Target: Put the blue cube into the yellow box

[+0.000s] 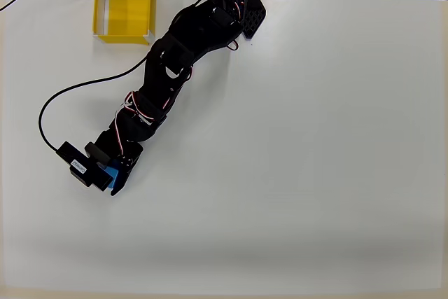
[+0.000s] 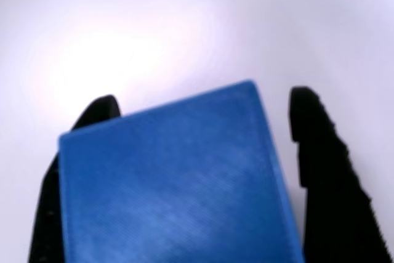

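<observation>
Blue cube (image 2: 172, 183) sits between the fingers of the tool (image 1: 112, 173) near the tabletop's (image 1: 315, 173) left edge; both fingers hold it; yellow box (image 1: 124, 10) waits empty at the far left corner; carry and drop remain.

The overhead view looks straight down on the white table (image 1: 315, 173) from high above, so almost the whole surface fits in the frame, with a dark band beyond the table's far edge along the top. The arm's base is at the top centre and the arm reaches toward the lower left of the frame. The wrist view looks along the gripper (image 2: 197, 170) toward the table and is very near to it: the blue cube (image 2: 172, 183) takes up most of the lower half, between the two dark fingers (image 2: 326, 177). Both views share the cube (image 1: 112, 171), the gripper (image 1: 113, 173) and the bare table (image 2: 184, 23) around them.
</observation>
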`<state>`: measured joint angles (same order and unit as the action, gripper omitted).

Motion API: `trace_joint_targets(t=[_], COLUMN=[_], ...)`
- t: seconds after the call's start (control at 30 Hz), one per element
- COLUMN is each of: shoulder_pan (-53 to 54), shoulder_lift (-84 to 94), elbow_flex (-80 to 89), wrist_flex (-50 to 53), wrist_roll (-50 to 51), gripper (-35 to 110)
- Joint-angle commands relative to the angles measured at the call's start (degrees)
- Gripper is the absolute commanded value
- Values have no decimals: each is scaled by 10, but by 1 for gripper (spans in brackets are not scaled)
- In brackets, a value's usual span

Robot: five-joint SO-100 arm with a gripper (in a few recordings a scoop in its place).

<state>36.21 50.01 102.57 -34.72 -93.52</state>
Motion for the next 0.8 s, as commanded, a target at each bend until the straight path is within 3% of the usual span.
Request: trace_joint_targets(t=[0.0, 0.4, 0.77], shoulder_pan=[4, 72, 252], shoulder_lift=[168, 356, 452], elbow_flex=[10, 2, -13], wrist_flex=[25, 138, 247], wrist_roll=[14, 43, 77], gripper=[17, 18, 19])
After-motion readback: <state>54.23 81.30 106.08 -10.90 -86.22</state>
